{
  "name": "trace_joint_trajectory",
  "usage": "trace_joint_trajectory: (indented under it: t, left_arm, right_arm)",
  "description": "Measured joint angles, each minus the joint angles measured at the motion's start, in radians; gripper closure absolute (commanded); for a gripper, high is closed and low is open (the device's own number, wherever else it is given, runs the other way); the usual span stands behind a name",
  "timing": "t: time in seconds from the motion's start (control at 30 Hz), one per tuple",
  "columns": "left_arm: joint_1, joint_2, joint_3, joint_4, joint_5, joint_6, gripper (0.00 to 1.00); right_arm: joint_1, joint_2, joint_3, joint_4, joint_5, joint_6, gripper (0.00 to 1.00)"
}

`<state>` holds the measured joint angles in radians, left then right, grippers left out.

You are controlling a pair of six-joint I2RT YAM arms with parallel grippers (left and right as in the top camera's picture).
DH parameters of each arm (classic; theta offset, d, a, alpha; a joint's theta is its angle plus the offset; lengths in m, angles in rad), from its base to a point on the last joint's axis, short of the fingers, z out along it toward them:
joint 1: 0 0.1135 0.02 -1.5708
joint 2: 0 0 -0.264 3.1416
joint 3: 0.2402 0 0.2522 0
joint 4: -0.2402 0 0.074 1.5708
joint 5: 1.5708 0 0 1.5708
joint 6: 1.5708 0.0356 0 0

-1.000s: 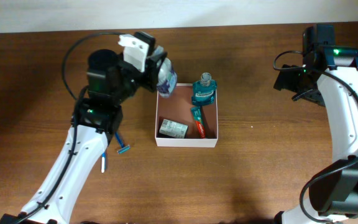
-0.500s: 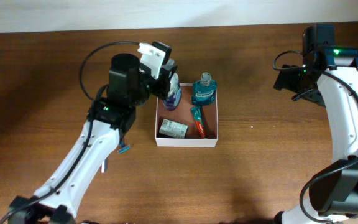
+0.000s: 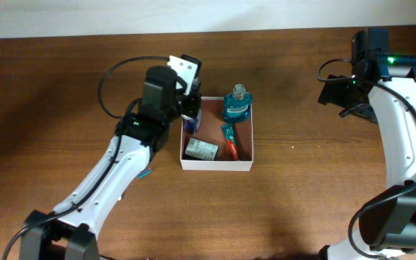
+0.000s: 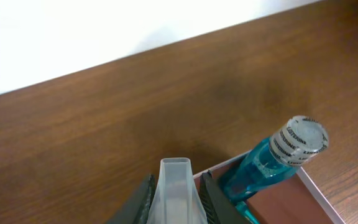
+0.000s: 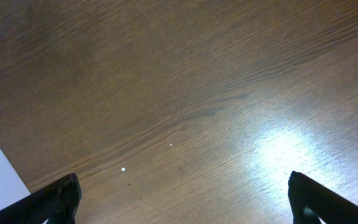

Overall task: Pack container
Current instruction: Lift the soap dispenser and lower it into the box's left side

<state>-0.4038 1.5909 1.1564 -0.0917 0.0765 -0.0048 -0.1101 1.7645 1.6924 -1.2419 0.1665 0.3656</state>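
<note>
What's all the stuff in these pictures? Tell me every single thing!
container: one, white outside, reddish-brown inside, middle of the table
mouthwash: one, blue-green, container's far right corner
tube: one, red and green, in the container, just nearer than the mouthwash
packet: one, grey-white, container's near left corner
clear bottle: one, see-through, in the left gripper at the container's far left corner
blue bit: one, on the table, peeking from under the left arm; too hidden to name
table: one, brown wood
left gripper: one, dark, shut on the clear bottle
right gripper: one, dark, open, over bare table on the right
</note>
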Motion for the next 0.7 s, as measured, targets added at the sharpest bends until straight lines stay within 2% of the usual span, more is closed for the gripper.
trace_joint_trajectory:
  t: [0.2,0.53,0.7]
  left_arm:
    - [-0.036,0.065,0.000,0.012,-0.063,0.000,0.80]
    - [-0.040,0.121,-0.001,0.223,-0.112,0.000,0.81]
    - [-0.041,0.121,-0.001,0.236,-0.112,0.000,0.81]
  right_arm:
    - [0.000,0.000,0.000,0.000,0.000,0.000,0.01]
    - [0.000,0.000,0.000,0.000,0.000,0.001,0.01]
    - [0.000,0.000,0.000,0.000,0.000,0.000,0.01]
